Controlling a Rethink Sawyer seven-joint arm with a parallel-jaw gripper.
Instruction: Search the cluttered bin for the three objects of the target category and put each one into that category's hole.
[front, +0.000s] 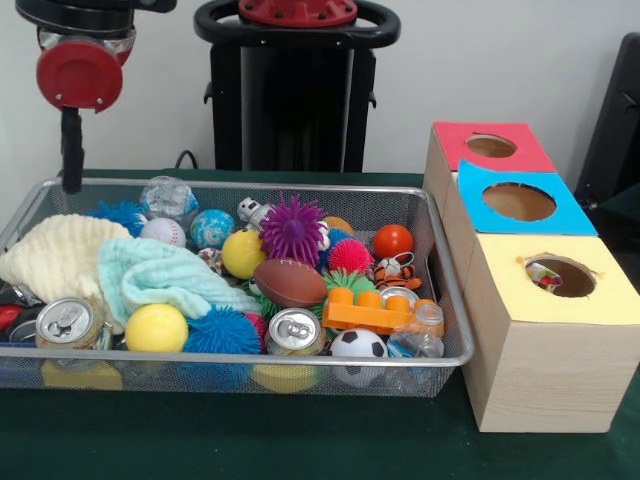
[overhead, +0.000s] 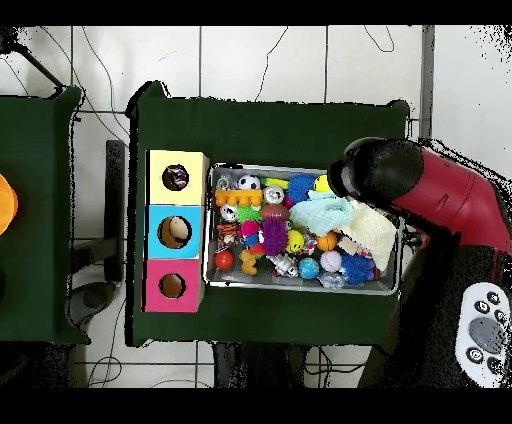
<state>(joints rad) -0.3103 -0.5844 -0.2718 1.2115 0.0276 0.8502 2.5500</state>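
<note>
The wire mesh bin (front: 445, 290) sits on the green table, full of clutter; it also shows in the overhead view (overhead: 300, 286). The yellow-topped box (front: 610, 290) stands to its right with a ragged round hole (front: 572, 280). One white wrapper with red and yellow print (front: 545, 274) lies inside that hole. No other such wrapper shows clearly among the clutter. My gripper (front: 70, 178) hangs as a thin black part below the arm's red disc (front: 80, 72), over the bin's near left part. In the overhead view the arm (overhead: 430, 195) hides it.
The bin holds a cream cloth (front: 55, 255), a mint cloth (front: 150, 275), two cans (front: 68, 322), spiky balls, a football (front: 288, 282) and an orange brick (front: 372, 312). The blue-topped box (front: 560, 215) and the red-topped box (front: 530, 150) stand behind the yellow one.
</note>
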